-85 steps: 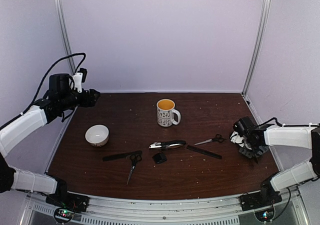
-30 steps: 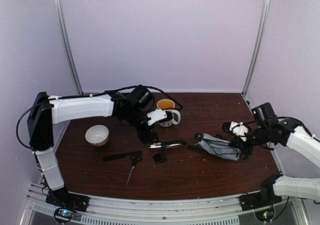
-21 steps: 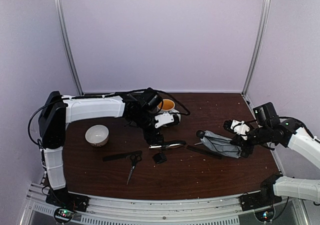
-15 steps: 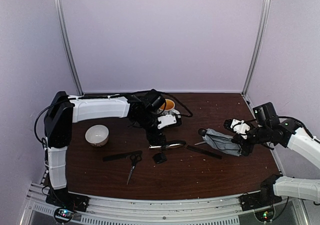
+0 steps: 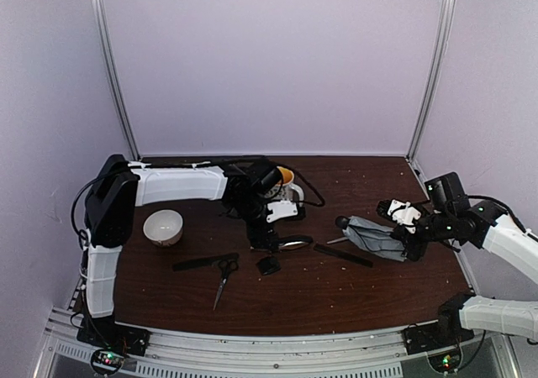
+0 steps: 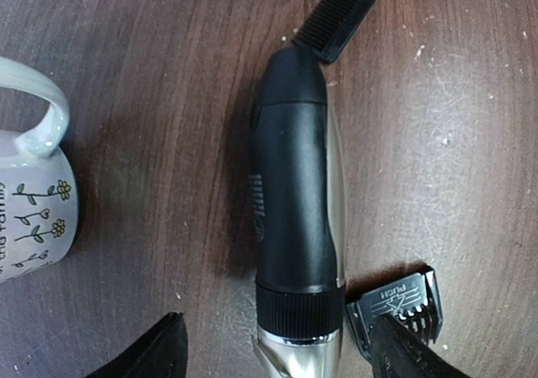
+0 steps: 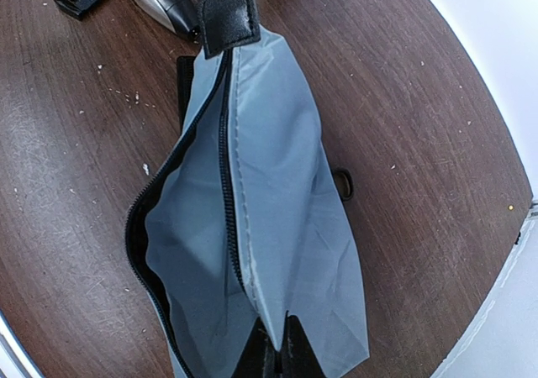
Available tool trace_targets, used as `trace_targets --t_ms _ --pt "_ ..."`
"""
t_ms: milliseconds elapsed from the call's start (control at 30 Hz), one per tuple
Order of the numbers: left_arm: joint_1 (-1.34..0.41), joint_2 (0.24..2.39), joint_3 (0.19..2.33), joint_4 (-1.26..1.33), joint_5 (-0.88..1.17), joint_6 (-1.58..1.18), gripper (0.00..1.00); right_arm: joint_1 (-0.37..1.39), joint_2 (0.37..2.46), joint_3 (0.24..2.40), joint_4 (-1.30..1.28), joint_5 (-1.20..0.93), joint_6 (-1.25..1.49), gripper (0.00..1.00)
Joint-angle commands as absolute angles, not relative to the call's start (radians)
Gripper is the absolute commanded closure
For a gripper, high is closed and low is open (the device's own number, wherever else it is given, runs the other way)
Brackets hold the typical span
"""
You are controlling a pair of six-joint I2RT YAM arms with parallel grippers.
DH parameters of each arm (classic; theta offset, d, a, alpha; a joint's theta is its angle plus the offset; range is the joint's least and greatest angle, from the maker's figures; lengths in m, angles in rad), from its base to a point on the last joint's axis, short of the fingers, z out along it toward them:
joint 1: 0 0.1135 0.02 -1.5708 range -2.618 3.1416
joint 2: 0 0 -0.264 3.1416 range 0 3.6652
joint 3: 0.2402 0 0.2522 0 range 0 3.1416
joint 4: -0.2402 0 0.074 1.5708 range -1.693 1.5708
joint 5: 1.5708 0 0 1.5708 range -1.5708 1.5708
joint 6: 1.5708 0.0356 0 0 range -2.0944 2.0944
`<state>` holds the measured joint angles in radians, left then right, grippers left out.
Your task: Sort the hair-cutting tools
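Observation:
A silvery-black elongated tool (image 6: 294,202) lies on the table, and my left gripper (image 6: 282,363) is open just above its silver end (image 5: 282,244), one finger (image 6: 160,353) on each side. Beside the right finger sits a small black block (image 6: 395,304) (image 5: 268,265). A thin black comb (image 5: 204,261) and black-handled scissors (image 5: 224,277) lie at the front left. The other comb (image 5: 343,255) reaches under the grey zip pouch (image 7: 252,193). My right gripper (image 7: 277,354) is shut on that pouch's edge, its zip gaping. A scissors ring (image 7: 343,183) peeks out beside the pouch.
The patterned mug (image 6: 29,193) stands close to the left gripper, behind it in the top view (image 5: 290,186). A white bowl (image 5: 163,227) sits at the left. Walls and metal posts enclose the table on three sides.
My left arm has swung right and down until its open fingers straddle the elongated tool. The right gripper has drawn the pouch slightly left and tilted it up.

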<state>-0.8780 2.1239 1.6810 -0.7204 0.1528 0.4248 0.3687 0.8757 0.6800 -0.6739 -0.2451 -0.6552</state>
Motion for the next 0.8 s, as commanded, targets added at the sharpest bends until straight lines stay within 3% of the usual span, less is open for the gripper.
trace_targets --t_ms 0,767 --pt "-0.876 2.156 1.712 -0.73 0.132 0.44 0.22 0.366 0.882 0.667 -0.646 -0.227 -0.65 1.0" --pt "-0.876 2.217 1.716 -0.731 0.093 0.464 0.24 0.379 0.908 0.665 -0.639 -0.21 -0.649 1.0"
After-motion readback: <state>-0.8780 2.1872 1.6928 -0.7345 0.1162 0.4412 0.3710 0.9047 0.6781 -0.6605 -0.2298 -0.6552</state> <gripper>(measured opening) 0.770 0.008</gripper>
